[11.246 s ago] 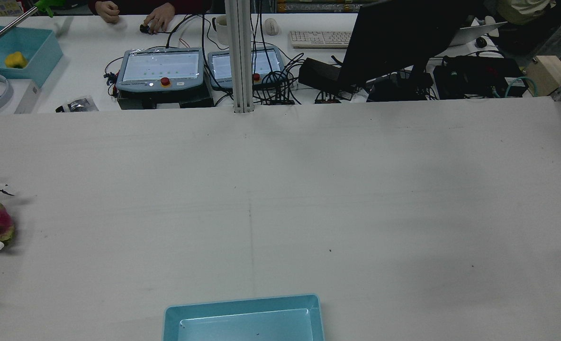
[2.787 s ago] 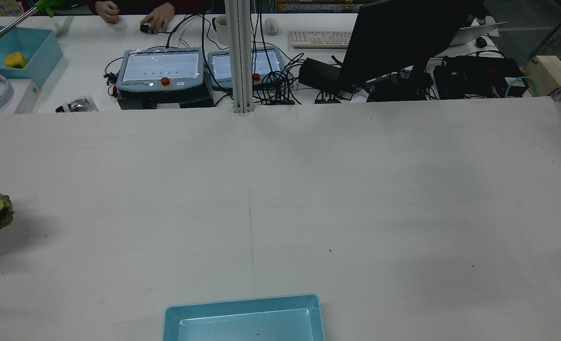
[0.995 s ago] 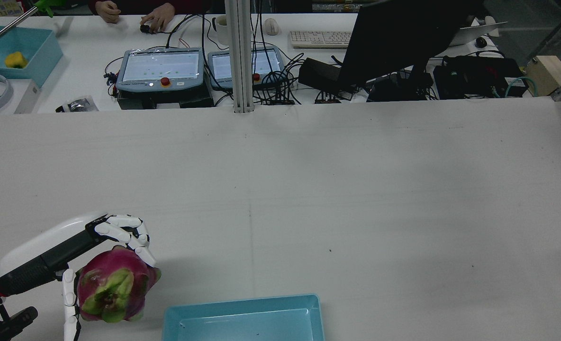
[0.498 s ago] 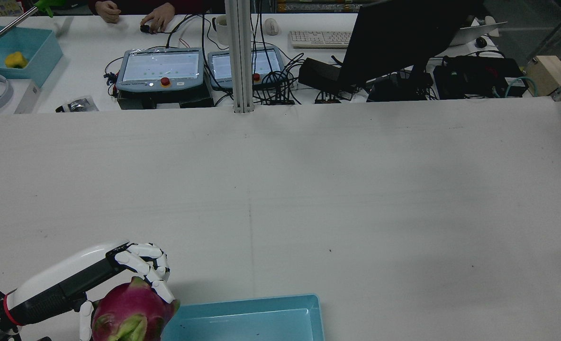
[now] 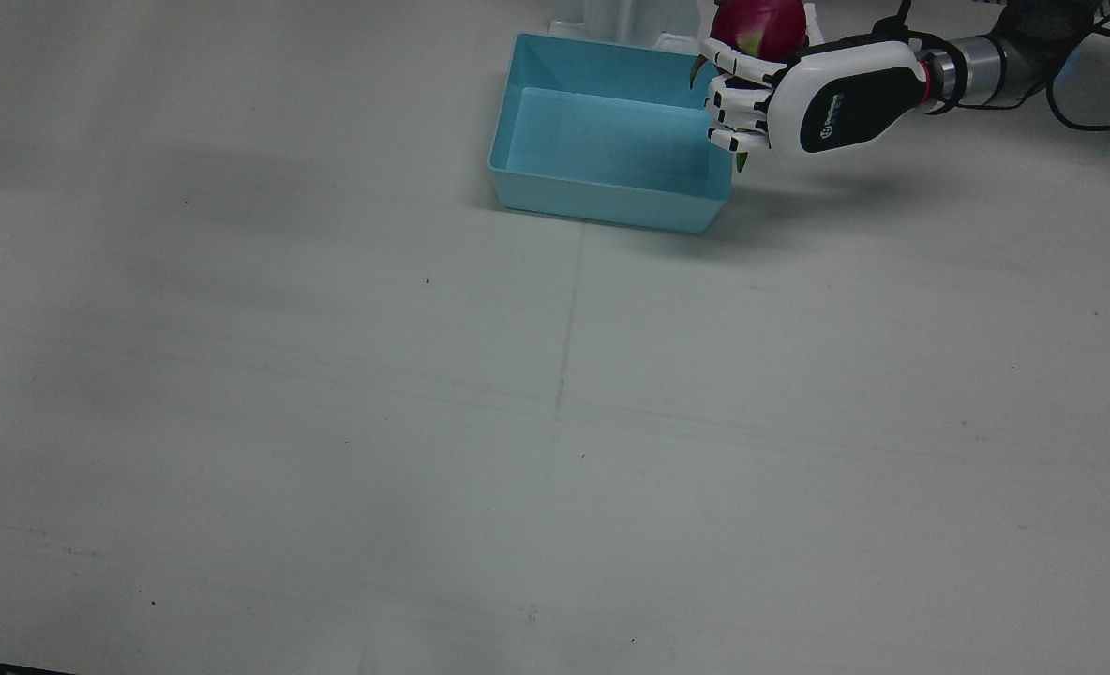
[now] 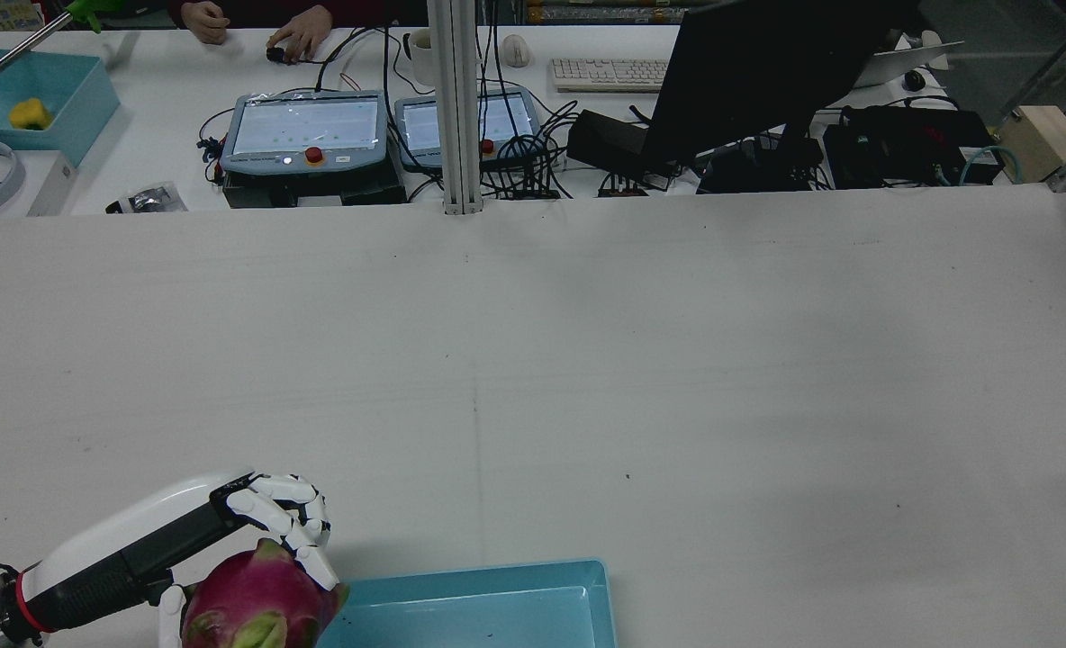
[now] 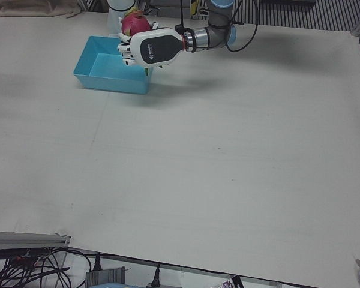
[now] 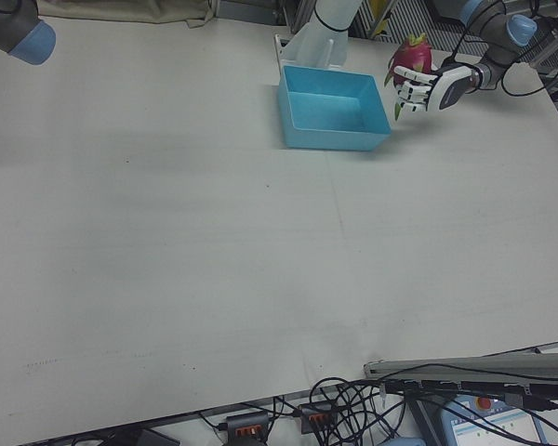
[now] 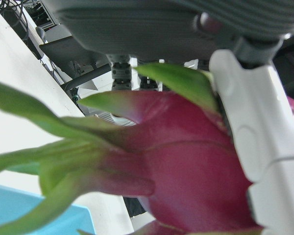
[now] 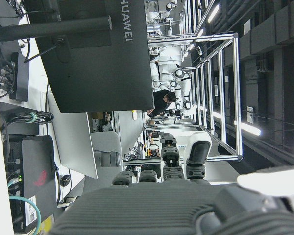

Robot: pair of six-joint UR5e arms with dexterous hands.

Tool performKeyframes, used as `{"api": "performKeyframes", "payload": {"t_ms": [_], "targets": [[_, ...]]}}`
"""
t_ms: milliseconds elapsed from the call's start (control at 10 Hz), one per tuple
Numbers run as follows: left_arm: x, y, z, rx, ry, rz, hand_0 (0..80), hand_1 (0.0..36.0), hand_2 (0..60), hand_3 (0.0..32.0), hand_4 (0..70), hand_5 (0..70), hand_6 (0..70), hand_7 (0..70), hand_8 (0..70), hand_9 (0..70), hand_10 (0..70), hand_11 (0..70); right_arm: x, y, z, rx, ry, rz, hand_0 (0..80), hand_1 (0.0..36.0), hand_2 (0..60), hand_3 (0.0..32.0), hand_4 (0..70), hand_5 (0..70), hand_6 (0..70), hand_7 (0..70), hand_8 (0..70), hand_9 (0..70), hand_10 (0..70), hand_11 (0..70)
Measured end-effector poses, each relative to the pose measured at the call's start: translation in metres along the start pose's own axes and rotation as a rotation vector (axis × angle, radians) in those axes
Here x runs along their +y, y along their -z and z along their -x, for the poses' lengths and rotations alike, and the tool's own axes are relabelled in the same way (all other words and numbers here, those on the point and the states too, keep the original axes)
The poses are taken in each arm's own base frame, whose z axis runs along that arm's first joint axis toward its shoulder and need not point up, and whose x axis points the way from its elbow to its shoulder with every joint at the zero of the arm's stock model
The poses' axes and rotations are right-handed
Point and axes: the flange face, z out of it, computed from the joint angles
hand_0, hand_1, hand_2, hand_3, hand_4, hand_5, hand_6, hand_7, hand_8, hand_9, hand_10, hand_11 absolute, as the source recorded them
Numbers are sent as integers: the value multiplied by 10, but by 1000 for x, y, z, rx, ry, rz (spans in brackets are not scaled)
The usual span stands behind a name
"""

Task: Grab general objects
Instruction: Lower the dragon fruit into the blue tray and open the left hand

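Aloft, left hand (image 5: 799,94) wraps magenta, green-scaled dragon fruit (image 5: 758,28) beside smooth rectangular blue bin (image 5: 611,192).

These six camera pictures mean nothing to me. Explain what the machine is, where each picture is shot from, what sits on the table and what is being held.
It is a robot with two arms, each ending in a mechanical hand.

All six pictures show one moment. One looks almost straight down. One looks from behind the robot, towards a desk with screens and a keyboard. Two look from the operators' side, one per table half. Two come from cameras mounted on the hands.

On the white table stands one thing, an empty light-blue bin.

The left hand is closed around a dragon fruit, pink with green tips, held in the air beside the bin's edge. Its own camera shows the fruit up close.

The right hand shows only in its own camera, at the bottom of that picture. It is open; nothing is seen in it.
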Motion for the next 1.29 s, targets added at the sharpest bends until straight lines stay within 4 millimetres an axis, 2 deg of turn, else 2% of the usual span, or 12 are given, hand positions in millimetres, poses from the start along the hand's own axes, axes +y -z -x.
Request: {"api": "performKeyframes", "payload": {"t_ms": [199, 597, 697, 796, 1095, 1194, 1294], "targets": [[16, -21, 9, -6, 18, 2, 781, 62, 0, 0, 700, 342, 413, 700, 430, 446, 407, 567, 0, 0, 0, 0, 0, 0, 0, 0, 0, 0, 0, 0, 0, 0, 0, 0, 0, 0], [37, -53, 14, -6, 33, 13, 759, 61, 0, 0, 700, 337, 395, 697, 419, 431, 399, 556, 0, 0, 0, 0, 0, 0, 0, 0, 0, 0, 0, 0, 0, 0, 0, 0, 0, 0], [39, -57, 14, -3, 36, 16, 653, 58, 0, 0, 700, 312, 386, 678, 407, 415, 381, 530, 0, 0, 0, 0, 0, 0, 0, 0, 0, 0, 0, 0, 0, 0, 0, 0, 0, 0], [42, -61, 13, 2, 39, 19, 581, 40, 0, 0, 700, 263, 366, 643, 377, 373, 348, 485, 0, 0, 0, -1, 0, 0, 0, 0, 0, 0, 0, 0, 0, 0, 0, 0, 0, 0], [52, -72, 17, 4, 54, 32, 566, 39, 0, 0, 700, 212, 315, 582, 299, 267, 274, 390, 0, 0, 0, 0, 0, 0, 0, 0, 0, 0, 0, 0, 0, 0, 0, 0, 0, 0], [56, -75, 20, -1, 60, 36, 566, 45, 0, 0, 700, 195, 289, 542, 266, 221, 245, 349, 0, 0, 0, 0, 0, 0, 0, 0, 0, 0, 0, 0, 0, 0, 0, 0, 0, 0], [60, -79, 23, -6, 64, 39, 562, 49, 0, 0, 700, 186, 270, 512, 240, 183, 239, 341, 0, 0, 0, 0, 0, 1, 0, 0, 0, 0, 0, 0, 0, 0, 0, 0, 0, 0]]}}
